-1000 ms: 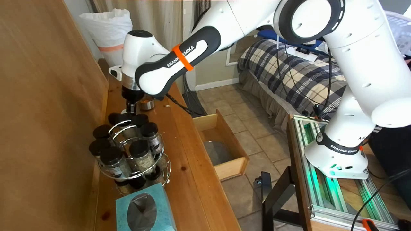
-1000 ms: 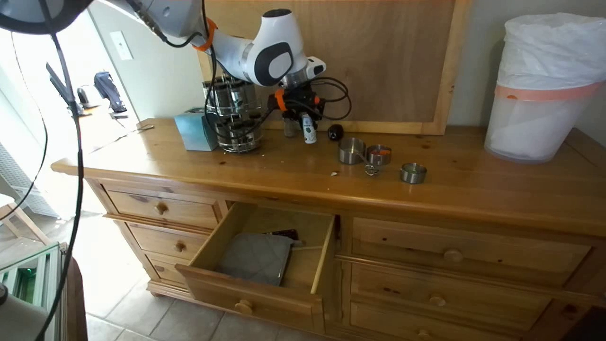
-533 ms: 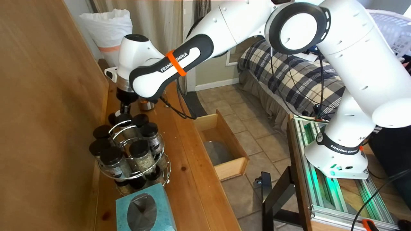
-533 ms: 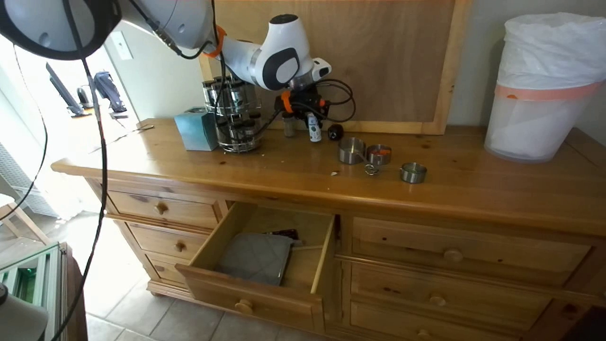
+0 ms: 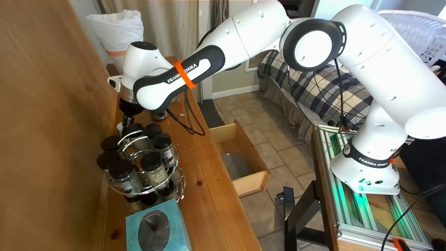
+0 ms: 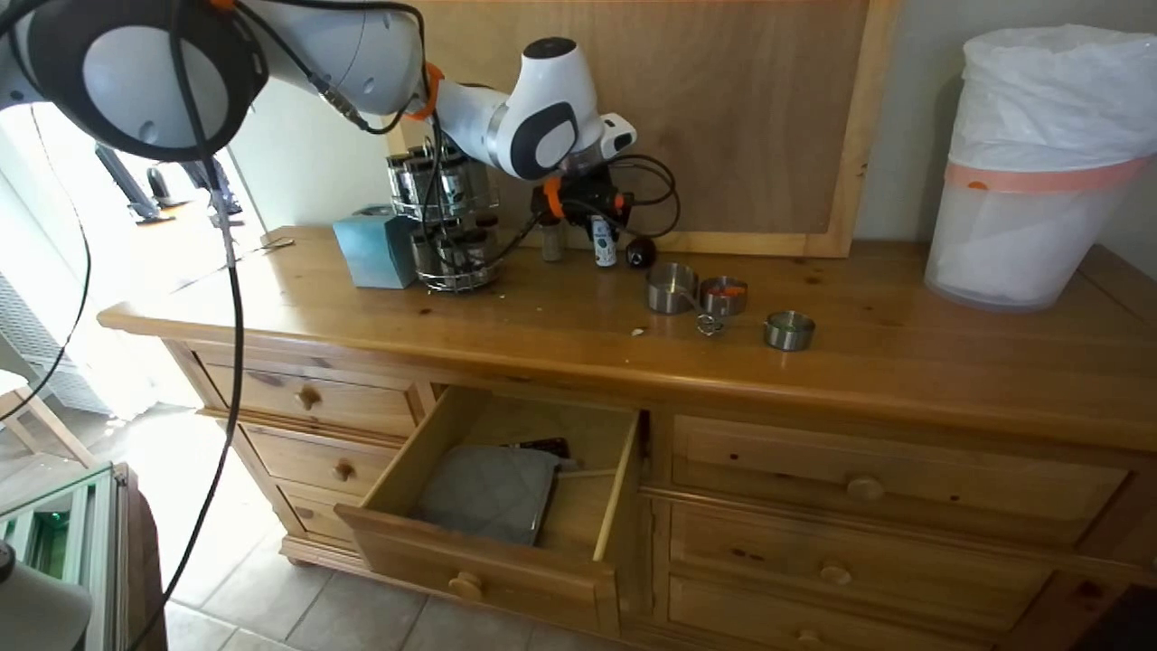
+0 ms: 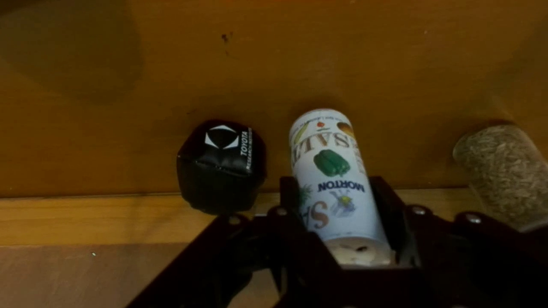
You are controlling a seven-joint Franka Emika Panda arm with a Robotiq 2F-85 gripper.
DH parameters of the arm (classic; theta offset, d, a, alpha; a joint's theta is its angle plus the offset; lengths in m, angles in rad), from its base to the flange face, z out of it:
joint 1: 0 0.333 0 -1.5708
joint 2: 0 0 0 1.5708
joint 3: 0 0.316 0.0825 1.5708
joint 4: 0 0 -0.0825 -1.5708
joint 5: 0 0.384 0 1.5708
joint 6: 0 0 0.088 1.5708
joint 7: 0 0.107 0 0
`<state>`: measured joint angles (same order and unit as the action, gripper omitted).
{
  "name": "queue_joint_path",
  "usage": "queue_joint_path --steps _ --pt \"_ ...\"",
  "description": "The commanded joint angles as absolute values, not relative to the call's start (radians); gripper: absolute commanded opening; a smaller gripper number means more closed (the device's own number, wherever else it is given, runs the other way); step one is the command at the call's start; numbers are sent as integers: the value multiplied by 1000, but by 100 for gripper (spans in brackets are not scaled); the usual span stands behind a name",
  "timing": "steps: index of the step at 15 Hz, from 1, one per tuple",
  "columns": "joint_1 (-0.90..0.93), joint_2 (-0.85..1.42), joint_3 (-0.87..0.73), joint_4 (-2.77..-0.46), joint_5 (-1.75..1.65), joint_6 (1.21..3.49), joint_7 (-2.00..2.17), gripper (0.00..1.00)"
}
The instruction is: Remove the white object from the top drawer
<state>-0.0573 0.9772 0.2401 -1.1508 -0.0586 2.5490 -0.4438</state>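
- White, rounded arm (image 5: 259, 33) with dark joint ring (image 5: 289, 48)
- Black base band (image 5: 371, 161) lettered "FRANKA EMIKA"
- Orange strap (image 5: 184, 74)
- Long black cables (image 6: 238, 344)
- Dark fingers (image 7: 289, 194) with round, pale screw heads (image 7: 473, 218)

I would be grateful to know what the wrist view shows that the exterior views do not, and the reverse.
Only the wrist view shows MORTON and SALT readably on the salt canister and TOYOTA on the black cube.
Only the exterior views show the open drawer with its quilted gray pad, the teal tissue box and the bag-lined bin.
Both share the canister and the gripper; an exterior view also shows the black cube.
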Motion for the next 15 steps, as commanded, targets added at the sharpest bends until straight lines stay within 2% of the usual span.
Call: queue_joint_path --steps 1,3,4,5,9,15 --pt "-35 1041 237 -1047 -30 2520 -450 20" --pt "-30 1055 238 -1025 -34 2522 -459 20" --pt "-31 1059 242 -1018 -35 2521 -469 57" --pt "-27 1062 238 -1008 -39 2513 -472 71" --pt "-45 1037 264 -990 -29 2414 -533 98" --pt "-48 1032 246 -919 -21 2208 -604 100"
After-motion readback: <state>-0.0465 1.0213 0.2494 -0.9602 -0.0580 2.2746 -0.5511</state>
